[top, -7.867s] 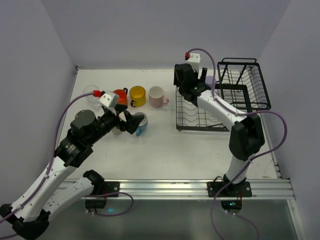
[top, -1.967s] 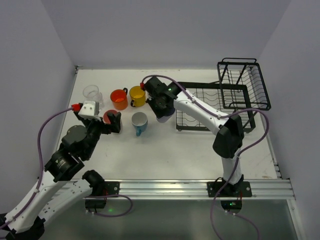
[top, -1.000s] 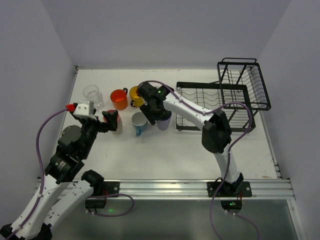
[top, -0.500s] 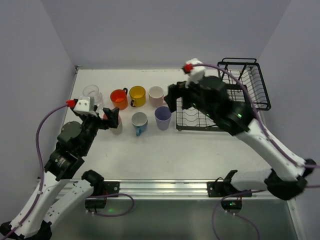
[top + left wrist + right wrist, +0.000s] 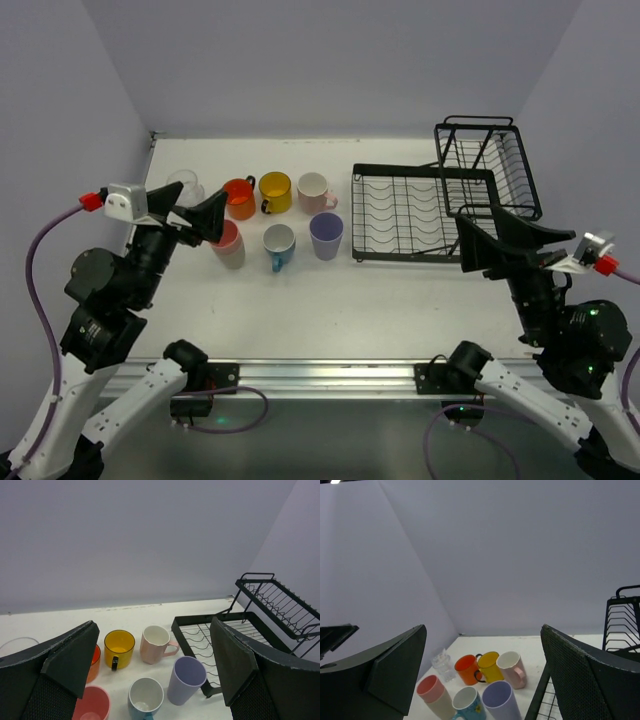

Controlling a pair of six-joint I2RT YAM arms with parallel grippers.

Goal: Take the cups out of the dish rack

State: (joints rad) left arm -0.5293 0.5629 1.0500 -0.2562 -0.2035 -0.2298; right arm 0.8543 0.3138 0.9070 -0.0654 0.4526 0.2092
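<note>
Well, left gripper [image 5: 188, 212] hangs wide and empty above the cups [image 5: 279, 243], all seven standing in two rows on the white desk [image 5: 350, 300]; the dish rack [image 5: 420, 215] beside them looks bare, right gripper [image 5: 472, 243] gaping empty too. Best now: check the raised basket [image 5: 490, 165], steer clear of the rows. Plain lilac walls [image 5: 330, 70] close round.

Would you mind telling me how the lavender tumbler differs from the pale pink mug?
The pale pink mug has a side handle; the lavender tumbler has none. The tumbler is taller and tapered, the mug squatter. The mug sits farther back. Both stand upright on the table, outside the dish rack.
</note>
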